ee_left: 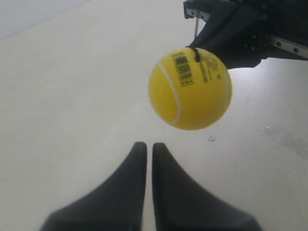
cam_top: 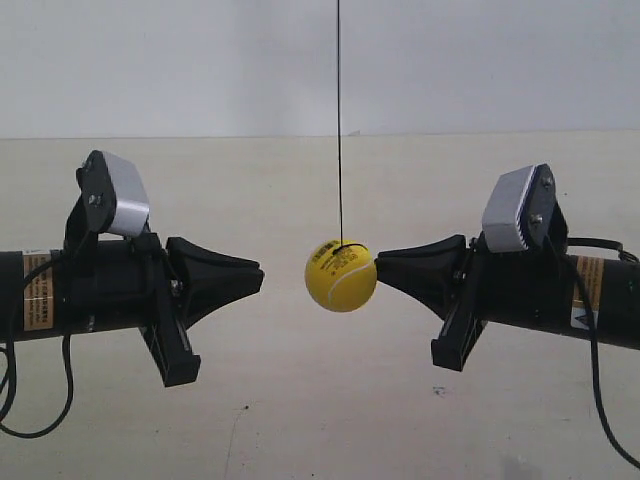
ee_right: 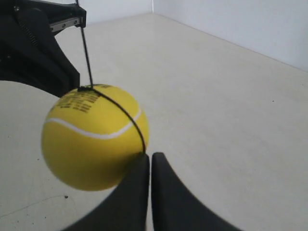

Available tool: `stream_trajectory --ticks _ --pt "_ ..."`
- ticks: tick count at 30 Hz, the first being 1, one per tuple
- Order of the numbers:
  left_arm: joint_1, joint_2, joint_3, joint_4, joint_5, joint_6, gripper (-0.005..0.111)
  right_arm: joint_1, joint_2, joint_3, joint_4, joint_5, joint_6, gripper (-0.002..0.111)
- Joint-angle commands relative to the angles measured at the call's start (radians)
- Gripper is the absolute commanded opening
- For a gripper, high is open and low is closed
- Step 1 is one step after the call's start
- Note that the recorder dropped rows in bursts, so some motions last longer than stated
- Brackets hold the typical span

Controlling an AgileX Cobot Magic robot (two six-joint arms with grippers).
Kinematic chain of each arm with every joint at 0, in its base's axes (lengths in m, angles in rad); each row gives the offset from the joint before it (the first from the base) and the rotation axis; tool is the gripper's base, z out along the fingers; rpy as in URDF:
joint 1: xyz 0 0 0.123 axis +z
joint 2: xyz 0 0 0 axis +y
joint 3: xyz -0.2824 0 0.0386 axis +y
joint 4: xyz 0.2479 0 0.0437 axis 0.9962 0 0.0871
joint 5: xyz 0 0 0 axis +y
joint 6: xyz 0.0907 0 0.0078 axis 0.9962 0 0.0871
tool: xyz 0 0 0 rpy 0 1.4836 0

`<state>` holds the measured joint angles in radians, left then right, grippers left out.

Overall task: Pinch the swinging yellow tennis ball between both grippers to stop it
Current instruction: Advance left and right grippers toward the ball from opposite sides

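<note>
The yellow tennis ball (cam_top: 341,275) hangs on a black string (cam_top: 339,120) between my two black wedge grippers. In the left wrist view the ball (ee_left: 190,89) shows its barcode and floats a short way ahead of my left gripper (ee_left: 146,144), which is shut and apart from it. My left gripper (cam_top: 262,278) is the arm at the exterior view's left. My right gripper (cam_top: 378,262), also shut, has its tip against the ball's side. In the right wrist view the ball (ee_right: 94,137) rests against that gripper (ee_right: 148,155).
A pale flat tabletop (cam_top: 300,420) lies below, with a white wall (cam_top: 200,60) behind. Black cables (cam_top: 40,400) trail from both arms. The opposite gripper fills the far corner of each wrist view: the right one (ee_left: 240,33) and the left one (ee_right: 33,53).
</note>
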<state>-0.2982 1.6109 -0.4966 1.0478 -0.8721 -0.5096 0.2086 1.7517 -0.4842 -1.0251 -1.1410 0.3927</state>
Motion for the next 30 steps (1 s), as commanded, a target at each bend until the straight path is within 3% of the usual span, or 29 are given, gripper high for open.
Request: stream_trajectory --ticks 1,30 --pt "-0.004 0.002 -0.004 -0.006 -0.033 -0.02 0.005 0.0 0.005 -0.006 -0.006 -0.021 -0.002 0.0" --pt "-0.004 0.002 -0.004 0.001 -0.063 -0.022 0.005 0.0 0.005 -0.024 0.003 -0.02 0.001 0.0"
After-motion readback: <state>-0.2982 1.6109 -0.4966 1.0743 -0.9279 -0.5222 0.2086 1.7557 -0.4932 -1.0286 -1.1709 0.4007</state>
